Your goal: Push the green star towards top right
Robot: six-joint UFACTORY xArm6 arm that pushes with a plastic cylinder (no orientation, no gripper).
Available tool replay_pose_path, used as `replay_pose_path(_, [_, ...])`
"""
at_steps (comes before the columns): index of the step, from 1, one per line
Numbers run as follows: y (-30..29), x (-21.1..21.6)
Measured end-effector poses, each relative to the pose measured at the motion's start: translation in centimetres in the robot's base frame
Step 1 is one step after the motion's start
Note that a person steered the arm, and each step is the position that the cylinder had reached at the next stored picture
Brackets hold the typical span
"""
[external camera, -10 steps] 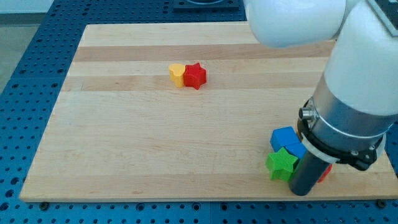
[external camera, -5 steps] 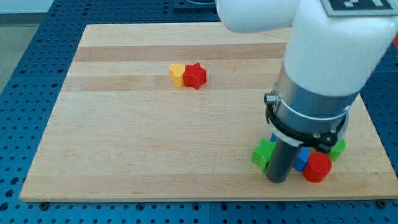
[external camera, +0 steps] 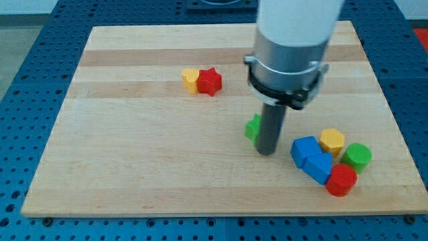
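Observation:
The green star (external camera: 252,127) lies near the middle of the wooden board (external camera: 134,154), mostly hidden behind my rod, with only its left part showing. My tip (external camera: 267,152) rests on the board just right of and below the star, touching or nearly touching it.
A yellow block (external camera: 190,79) and a red star (external camera: 210,82) touch each other at upper left. At lower right lie two blue blocks (external camera: 311,158), a yellow hexagon (external camera: 332,141), a green cylinder (external camera: 358,156) and a red cylinder (external camera: 342,180). The arm's body covers the board's top centre.
My tip has moved up and to the left, away from the lower-right cluster. The green star has gone with it, up and left, towards the board's middle.

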State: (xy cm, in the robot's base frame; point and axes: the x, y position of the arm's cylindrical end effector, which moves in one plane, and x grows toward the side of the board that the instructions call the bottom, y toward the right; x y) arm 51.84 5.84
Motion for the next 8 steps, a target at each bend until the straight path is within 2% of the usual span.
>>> replay_pose_path(1, [-2.7, -2.2])
replay_pose_path(2, [-3.0, -3.6])
replay_pose_path(8, [-1.4, -6.6])
